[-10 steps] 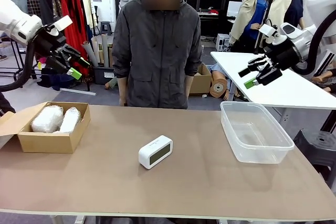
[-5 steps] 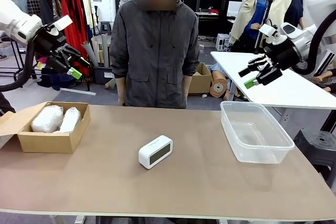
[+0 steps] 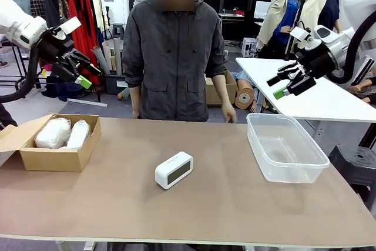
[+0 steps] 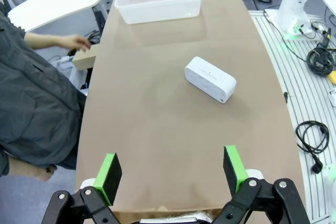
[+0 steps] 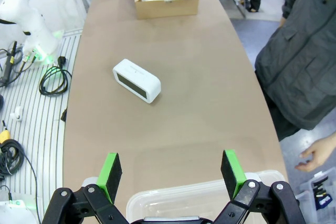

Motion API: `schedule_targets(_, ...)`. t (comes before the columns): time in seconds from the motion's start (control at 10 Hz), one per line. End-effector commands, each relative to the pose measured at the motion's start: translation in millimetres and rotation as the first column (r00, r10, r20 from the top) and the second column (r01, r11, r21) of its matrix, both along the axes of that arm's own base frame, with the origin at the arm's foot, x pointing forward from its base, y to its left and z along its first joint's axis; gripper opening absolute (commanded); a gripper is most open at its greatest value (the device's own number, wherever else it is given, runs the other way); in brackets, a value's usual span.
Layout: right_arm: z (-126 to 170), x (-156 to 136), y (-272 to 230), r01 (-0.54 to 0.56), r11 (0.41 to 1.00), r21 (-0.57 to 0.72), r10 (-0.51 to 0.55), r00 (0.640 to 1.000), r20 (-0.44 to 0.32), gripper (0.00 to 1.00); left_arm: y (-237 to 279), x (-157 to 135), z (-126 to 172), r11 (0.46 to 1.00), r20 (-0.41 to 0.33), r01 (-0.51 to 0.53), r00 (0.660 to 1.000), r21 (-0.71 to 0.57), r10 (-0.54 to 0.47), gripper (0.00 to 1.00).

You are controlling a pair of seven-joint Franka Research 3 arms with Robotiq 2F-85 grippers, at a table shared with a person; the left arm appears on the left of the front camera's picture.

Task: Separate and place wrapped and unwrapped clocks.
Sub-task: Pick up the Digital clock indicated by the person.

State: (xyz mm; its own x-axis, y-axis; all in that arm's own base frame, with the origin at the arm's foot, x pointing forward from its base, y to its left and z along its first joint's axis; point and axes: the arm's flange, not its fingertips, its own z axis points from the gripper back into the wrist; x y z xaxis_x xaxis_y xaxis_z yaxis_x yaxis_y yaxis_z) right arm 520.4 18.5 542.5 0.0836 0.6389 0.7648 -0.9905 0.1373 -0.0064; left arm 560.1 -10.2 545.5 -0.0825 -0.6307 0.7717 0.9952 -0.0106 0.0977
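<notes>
The person's hand point(image 3: 229, 113) has swung forward to the far edge of the table point(image 3: 205, 216), near the tub point(image 3: 286, 147); we see nothing else shifted. Nearest us, the bare clock point(image 3: 174, 170) lies mid-table, screen facing us. Farther back on the left, the box point(image 3: 59, 152) holds two wrapped bundles point(image 3: 53, 133) side by side. The tub sits on the right. Higher up, the left gripper point(image 3: 89, 76) hangs over the box and the right gripper point(image 3: 278, 86) over the tub, each with fingers spread wide, gripping nothing.
</notes>
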Motion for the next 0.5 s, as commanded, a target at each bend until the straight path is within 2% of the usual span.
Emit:
schedule_targets(0.0,0.8,-0.9,0.2,0.001,1.000,-0.001,-0.001,1.000,0.004,1.00,0.0,-0.4,2.4,1.000,0.004,-0.004,1.000,-0.011,0.004,1.00)
schedule_targets(0.4,0.8,-0.9,0.2,0.001,1.000,-0.001,-0.001,1.000,0.004,1.00,0.0,-0.4,2.4,1.000,0.004,-0.004,1.000,-0.011,0.004,1.00)
